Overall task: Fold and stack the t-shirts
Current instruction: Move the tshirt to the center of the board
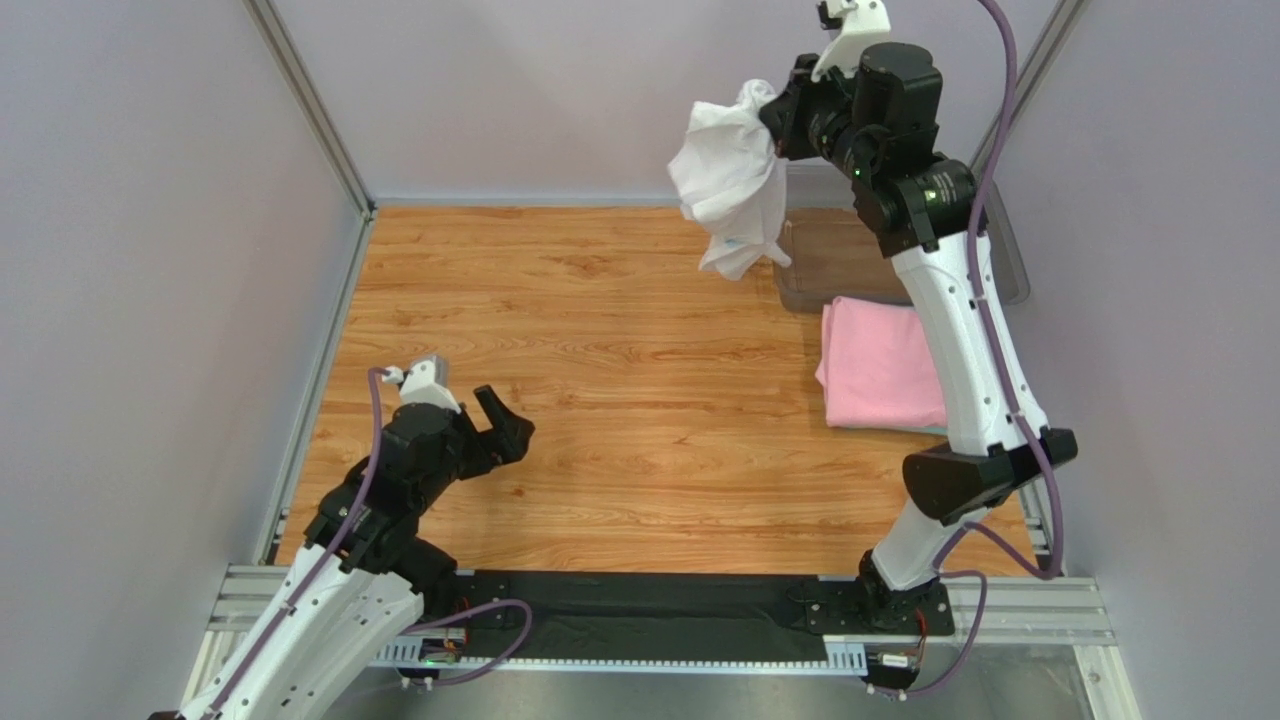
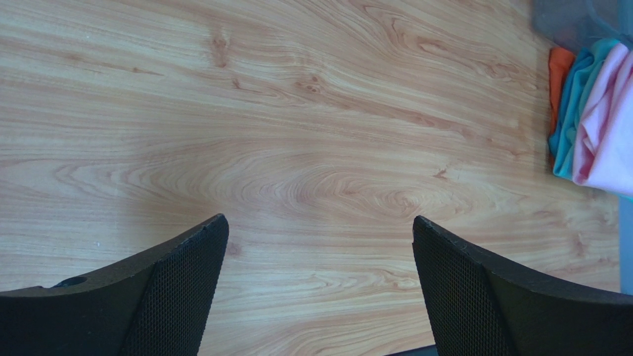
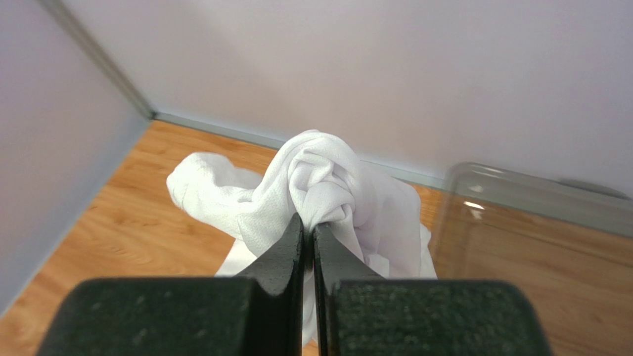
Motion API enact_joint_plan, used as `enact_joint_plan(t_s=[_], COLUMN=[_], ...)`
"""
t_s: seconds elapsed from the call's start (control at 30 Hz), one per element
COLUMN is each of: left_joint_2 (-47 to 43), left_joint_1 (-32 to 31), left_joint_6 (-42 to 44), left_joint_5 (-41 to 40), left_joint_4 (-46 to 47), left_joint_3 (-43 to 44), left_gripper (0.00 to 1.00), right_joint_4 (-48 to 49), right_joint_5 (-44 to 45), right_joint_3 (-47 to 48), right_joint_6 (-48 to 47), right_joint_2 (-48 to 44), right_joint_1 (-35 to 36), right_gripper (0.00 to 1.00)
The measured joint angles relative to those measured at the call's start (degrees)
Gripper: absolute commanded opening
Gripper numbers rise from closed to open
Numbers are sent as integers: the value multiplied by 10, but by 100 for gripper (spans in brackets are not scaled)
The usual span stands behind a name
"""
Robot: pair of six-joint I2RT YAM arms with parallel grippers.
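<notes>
A crumpled white t-shirt (image 1: 732, 177) hangs in the air at the back of the table, bunched up, with my right gripper (image 1: 775, 117) shut on a fold of it. In the right wrist view the fingertips pinch the white t-shirt (image 3: 327, 182) at my right gripper (image 3: 309, 222). A folded pink t-shirt (image 1: 879, 365) lies flat at the right side. From the left wrist, the pink t-shirt (image 2: 611, 126) rests on a teal t-shirt (image 2: 573, 111). My left gripper (image 1: 505, 423) hovers open near the front left, over bare wood (image 2: 319, 230).
A clear plastic bin (image 1: 836, 258) sits at the back right, behind the pink stack; its rim shows as the clear bin (image 3: 520, 194). An orange cloth (image 2: 559, 70) lies under the teal one. Grey walls enclose the wooden table (image 1: 601, 345) on three sides.
</notes>
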Motion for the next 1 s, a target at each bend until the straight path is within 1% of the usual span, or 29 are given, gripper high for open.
enact_joint_plan(t_s=[0.07,0.2,0.3,0.4,0.47,0.57,0.6,0.63,0.67,0.7,0.77,0.87,0.93,0.97,1.0], left_joint_2=[-16,-50,-70,-85,-91,-96,-96,-97,-97,-97,-96,-86,-73,-67,-59], left_joint_1=[0,0,0,0,0,0,0,0,0,0,0,0,0,0,0], left_joint_6=[-4,-13,-21,-32,-40,-49,-52,-54,-57,-58,-63,-65,-65,-65,-65], left_joint_5=[5,13,13,12,12,9,8,8,8,8,9,10,14,15,17], left_joint_4=[1,-2,-10,-20,-33,-51,-54,-57,-59,-61,-64,-67,-66,-65,-64], left_joint_3=[-5,-13,-15,-15,-15,-15,-15,-16,-18,-20,-28,-34,-37,-38,-39], left_gripper=[100,100,100,100,100,100,100,100,100,100,100,100,100,100,100], right_joint_4=[0,4,25,56,93,129,155,160,170,170,194,205,204,203,198], right_joint_5=[-13,-59,-110,-159,-186,-188,-177,-162,-136,-134,-110,-75,-50,-37,-24], right_joint_3=[-3,-27,-80,-156,-234,-360,-416,-465,-539,-543,-631,-726,-763,-774,-779], right_joint_6=[7,33,60,82,98,117,122,128,139,139,155,172,181,183,182], right_joint_2=[-28,-69,-99,-123,-143,-178,-194,-208,-226,-227,-238,-226,-203,-192,-181], right_joint_1=[44,107,143,173,189,195,194,193,190,188,171,133,107,98,92], right_gripper=[0,0,0,0,0,0,0,0,0,0,2,13,31,41,64])
